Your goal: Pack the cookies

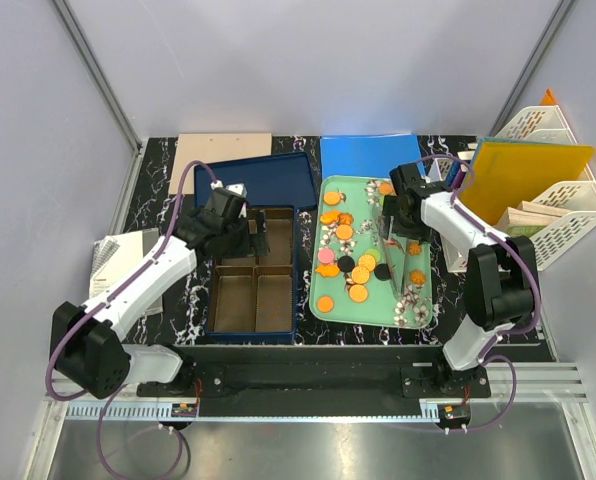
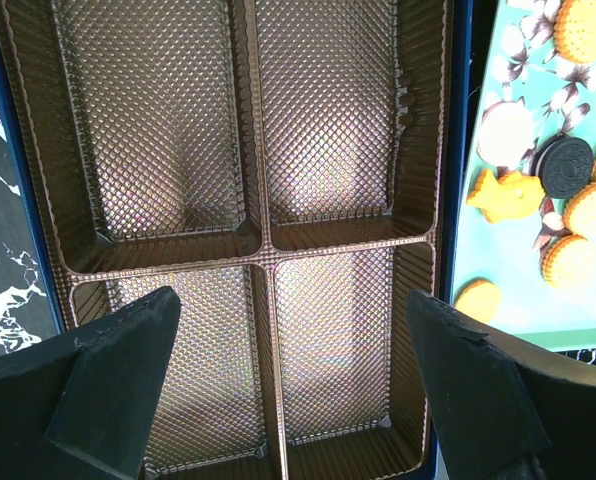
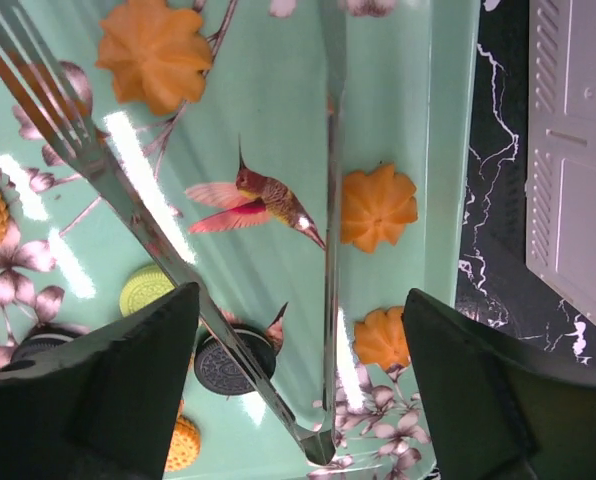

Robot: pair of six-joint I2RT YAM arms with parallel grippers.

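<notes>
Top view: cookies (image 1: 343,232) lie on the mint-green tray (image 1: 363,312), at 3 o'clock of the partitioned box (image 1: 258,300). The left end effector (image 1: 240,235) hangs over the box's 12 o'clock end.

Left wrist view: fingers apart, holding nothing; the compartments in sight are bare.

Right wrist view: the right end effector (image 3: 298,390) is spread wide astride the tongs (image 3: 328,200), gripping nothing.

Risks, as judged: the polished tongs may slip or skid when pinched and scatter nearby cookies. The left arm may block the box.
</notes>
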